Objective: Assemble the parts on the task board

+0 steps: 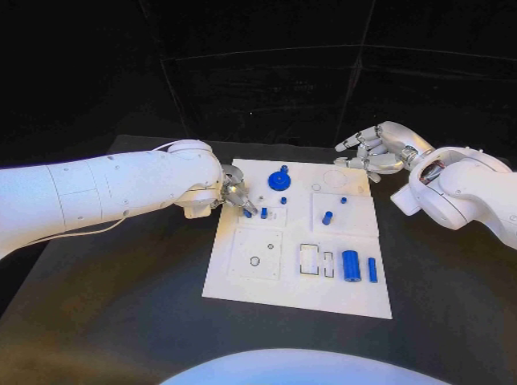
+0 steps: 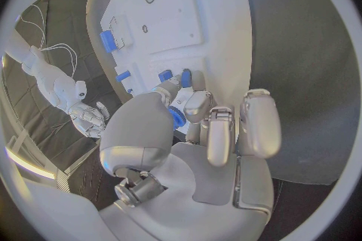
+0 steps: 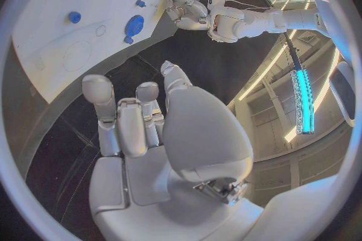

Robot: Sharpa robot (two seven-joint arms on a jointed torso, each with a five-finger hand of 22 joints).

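Start near you. At the near end of the board (image 1: pixel 258 289) lie a big blue tube (image 1: pixel 350 265) and a thin blue stick (image 1: pixel 372 269), side by side by the right edge. Next to them are some cut-out slots (image 1: pixel 316 258). Nothing is touching these.

Go a bit farther. The left hand (image 1: pixel 234 197) is over the board's left edge. Its fingertips (image 2: pixel 198 105) are closed around a small blue peg (image 1: pixel 248 212), and another peg (image 1: pixel 263 212) stands just beside it. In the left wrist view you can see blue between the fingers, so I think the hand is holding that piece, maybe pushing it into its hole.

Here is what could go wrong. If you push while the peg leans, it could jam or pop out. The fingers could also bump the peg next door, because it is so close. A hard push near the edge could make the board slide.

Farther still is a round blue knob (image 1: pixel 279 180), and a short peg (image 1: pixel 327 216) on the right side.

The right hand (image 1: pixel 374 149) waits past the far right corner, off the board. Its fingers are loosely curled and hold nothing.

You have lots of bare black table (image 1: pixel 108 297) to the left and near you for moving. The middle of the board is open too.
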